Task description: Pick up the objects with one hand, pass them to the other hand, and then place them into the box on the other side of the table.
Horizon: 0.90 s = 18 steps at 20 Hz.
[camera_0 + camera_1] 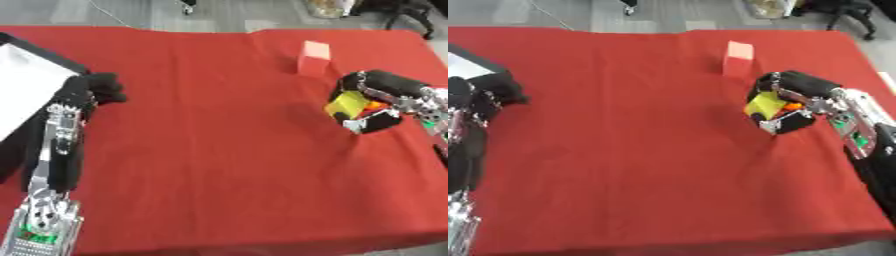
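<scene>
A red cloth (227, 150) covers the surface from the near edge to the far edge, with grey floor showing beyond it. At the far left sits a box (22, 85) with a dark rim and a white inside, only partly in view.

The left arm (52, 165) comes in from the near left corner and stretches up toward the box. The left hand (92, 90) hovers just beside the box's right rim, its black fingers open with nothing between them.

The right arm (855, 125) enters from the right edge. The right hand (785, 102) is over the cloth on the right side, with its fingers (785, 122) wrapped around a yellow block (765, 104); a bit of orange shows next to the yellow inside the grasp. Whether the hand rests on the cloth or hangs just above it cannot be told.

A pink block (313, 56) stands upright on the cloth, just beyond the right hand and apart from it.
</scene>
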Tool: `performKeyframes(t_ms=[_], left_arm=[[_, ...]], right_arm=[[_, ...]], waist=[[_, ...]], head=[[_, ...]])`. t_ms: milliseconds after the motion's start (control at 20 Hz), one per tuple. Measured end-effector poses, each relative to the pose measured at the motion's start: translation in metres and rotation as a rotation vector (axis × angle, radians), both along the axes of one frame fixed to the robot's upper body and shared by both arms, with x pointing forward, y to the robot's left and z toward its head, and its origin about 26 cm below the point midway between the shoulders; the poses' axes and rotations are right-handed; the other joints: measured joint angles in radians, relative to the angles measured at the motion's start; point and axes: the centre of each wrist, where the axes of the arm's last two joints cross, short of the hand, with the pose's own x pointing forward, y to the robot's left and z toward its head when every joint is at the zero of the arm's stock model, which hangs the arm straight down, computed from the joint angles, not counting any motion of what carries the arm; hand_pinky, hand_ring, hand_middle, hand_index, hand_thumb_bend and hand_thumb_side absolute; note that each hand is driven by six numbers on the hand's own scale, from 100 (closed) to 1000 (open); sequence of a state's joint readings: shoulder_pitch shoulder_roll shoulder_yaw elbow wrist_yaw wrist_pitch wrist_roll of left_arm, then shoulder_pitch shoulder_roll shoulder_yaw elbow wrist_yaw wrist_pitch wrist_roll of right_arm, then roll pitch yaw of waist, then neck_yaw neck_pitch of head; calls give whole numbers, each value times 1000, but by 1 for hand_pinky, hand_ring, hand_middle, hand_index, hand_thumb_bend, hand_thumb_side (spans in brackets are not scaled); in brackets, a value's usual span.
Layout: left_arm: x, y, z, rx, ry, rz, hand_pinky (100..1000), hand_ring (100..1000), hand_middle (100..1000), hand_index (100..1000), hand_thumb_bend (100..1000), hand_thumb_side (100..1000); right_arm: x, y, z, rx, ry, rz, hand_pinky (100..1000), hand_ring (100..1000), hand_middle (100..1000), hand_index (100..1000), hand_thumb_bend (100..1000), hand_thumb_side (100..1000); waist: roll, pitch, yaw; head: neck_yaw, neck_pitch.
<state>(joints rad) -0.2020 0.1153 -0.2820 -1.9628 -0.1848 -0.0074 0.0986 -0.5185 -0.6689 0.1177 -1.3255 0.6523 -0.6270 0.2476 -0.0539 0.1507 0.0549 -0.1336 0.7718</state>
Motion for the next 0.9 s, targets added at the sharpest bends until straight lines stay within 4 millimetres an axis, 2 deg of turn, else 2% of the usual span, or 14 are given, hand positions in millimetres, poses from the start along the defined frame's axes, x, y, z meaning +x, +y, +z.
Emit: performKeyframes(t_ms=[350,400,550,650,900], left_arm=[[4,1,-7,13,31,15,755,605,595,734,317,1000],[4,1,-8,13,35,18,754,607,597,735,301,1000],[10,-1,-8,21,34,33,753,609,600,739,266,1000],[15,-3,-6,40,20,47,754,617,609,774,230,978],[30,-21,2,160,-76,58,757,643,641,834,218,944]], right_arm=[[-1,29,49,101,-136,131,256,207,249,350,100,100],[-1,35,55,125,-150,153,255,202,246,348,100,121],[-2,60,70,214,-182,240,253,198,243,345,100,143],[-4,78,76,273,-188,297,252,194,240,342,100,182],[-7,123,84,430,-160,417,248,190,235,336,100,272]], waist=[[3,-4,-10],[3,-5,-13],[10,-8,-18],[16,-8,-22],[22,-9,-34]], head=[[0,0],[0,0],[0,0],[0,0],[-1,0]])
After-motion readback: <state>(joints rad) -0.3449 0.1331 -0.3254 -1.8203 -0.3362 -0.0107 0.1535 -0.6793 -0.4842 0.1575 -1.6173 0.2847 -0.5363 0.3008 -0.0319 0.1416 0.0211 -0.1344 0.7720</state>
